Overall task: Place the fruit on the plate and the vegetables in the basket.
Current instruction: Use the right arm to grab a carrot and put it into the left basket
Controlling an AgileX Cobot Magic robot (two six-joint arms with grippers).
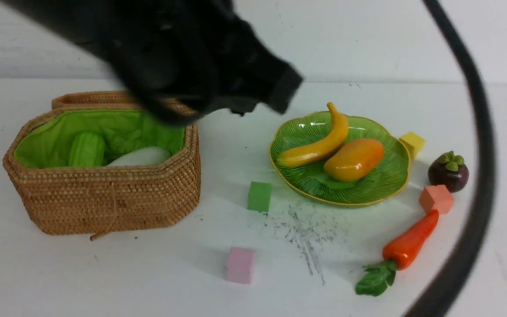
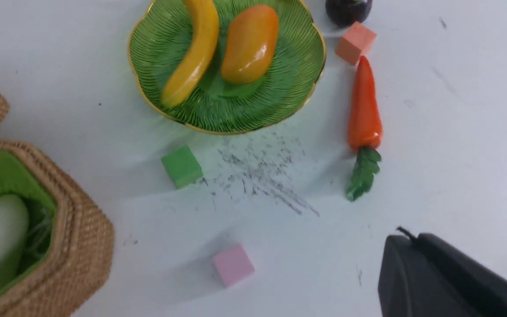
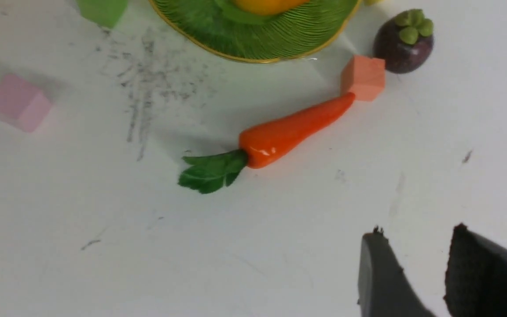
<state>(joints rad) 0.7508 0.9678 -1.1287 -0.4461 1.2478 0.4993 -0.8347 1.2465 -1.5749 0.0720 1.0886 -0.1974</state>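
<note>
Left gripper (image 2: pixel 405 246) closed, empty, basket (image 2: pixel 77 246) near it — right gripper (image 3: pixel 416 237) part-open, empty, carrot (image 3: pixel 288 130) beyond its fingertips.

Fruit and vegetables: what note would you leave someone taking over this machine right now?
Left claw: shut, empty. Right claw: open, empty.
Done: banana and mango on the plate; cucumber and radish in the basket.
Left: mangosteen and carrot lie on the table beside the plate; mangosteen goes on the plate, carrot in the basket.
</note>
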